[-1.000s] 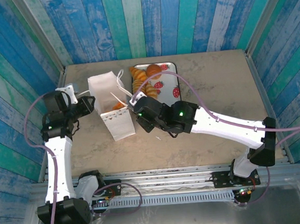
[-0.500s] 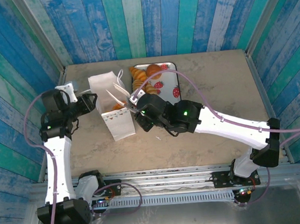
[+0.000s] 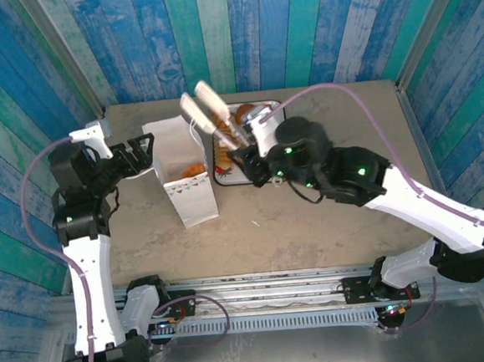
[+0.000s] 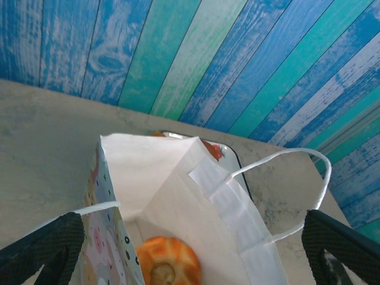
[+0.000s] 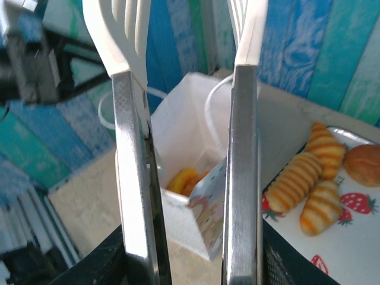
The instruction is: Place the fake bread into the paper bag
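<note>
Fake bread [image 5: 297,183] is split between two spots right now: three striped croissants [image 5: 325,145] and a brown bun [image 5: 362,163] sit on the strawberry-print tray [image 5: 350,243], and at least one orange ring-shaped piece [image 4: 168,261] lies at the bottom of the paper bag [image 4: 148,178]. Bag stands upright and open on the table [image 3: 337,215], just left of the tray, with its cord handles [image 4: 297,155] arching out to the sides. Left end effector [image 3: 138,156] has its jaws spread wide with nothing in them, parked right at the bag's left side. From its wrist cam the two black fingers [image 4: 41,249] frame the bag's mouth, and I can't tell if they touch the paper. Right end effector [image 5: 190,261] is clamped on a pair of tongs [image 5: 240,148], metal arms with white slotted tips, and the tongs gape apart with no bread between them. In the overhead view those tips show over the bag's far end, and the right arm covers part of the tray.
</note>
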`<state>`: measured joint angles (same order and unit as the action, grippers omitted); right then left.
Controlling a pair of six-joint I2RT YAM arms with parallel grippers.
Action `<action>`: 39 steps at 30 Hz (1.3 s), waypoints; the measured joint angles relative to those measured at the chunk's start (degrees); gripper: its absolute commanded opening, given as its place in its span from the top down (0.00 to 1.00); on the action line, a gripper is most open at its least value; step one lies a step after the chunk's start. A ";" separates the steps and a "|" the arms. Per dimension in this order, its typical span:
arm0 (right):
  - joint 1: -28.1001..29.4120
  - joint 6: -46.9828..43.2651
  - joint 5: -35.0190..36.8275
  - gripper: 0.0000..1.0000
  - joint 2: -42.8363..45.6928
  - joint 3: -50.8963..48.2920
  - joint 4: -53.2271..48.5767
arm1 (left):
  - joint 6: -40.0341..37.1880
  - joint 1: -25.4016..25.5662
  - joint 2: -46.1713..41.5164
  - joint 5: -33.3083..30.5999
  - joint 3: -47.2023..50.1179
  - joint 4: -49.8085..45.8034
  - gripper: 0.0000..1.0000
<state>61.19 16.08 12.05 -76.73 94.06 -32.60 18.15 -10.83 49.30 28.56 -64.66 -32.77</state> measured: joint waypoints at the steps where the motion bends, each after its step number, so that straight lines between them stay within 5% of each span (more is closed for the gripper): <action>1: -1.29 0.50 -0.46 0.56 1.03 -0.76 0.48 | -0.26 0.00 -0.72 -0.44 0.00 0.22 0.06; 13: -19.50 10.10 -6.19 0.56 7.02 -24.46 2.32 | -2.19 0.00 -10.36 -6.91 4.31 5.27 0.06; 26: -19.23 15.54 -12.35 0.55 -3.15 -36.79 6.29 | -2.86 0.00 -13.31 -7.72 11.02 8.04 0.06; 39: -19.10 16.28 -13.94 0.50 -14.67 -33.88 9.92 | -2.71 0.00 -14.40 -7.21 12.61 8.72 0.06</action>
<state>42.09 32.36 -1.89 -91.39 60.18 -22.68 15.44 -10.83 34.89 21.34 -52.05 -24.05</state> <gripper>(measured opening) 0.496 0.940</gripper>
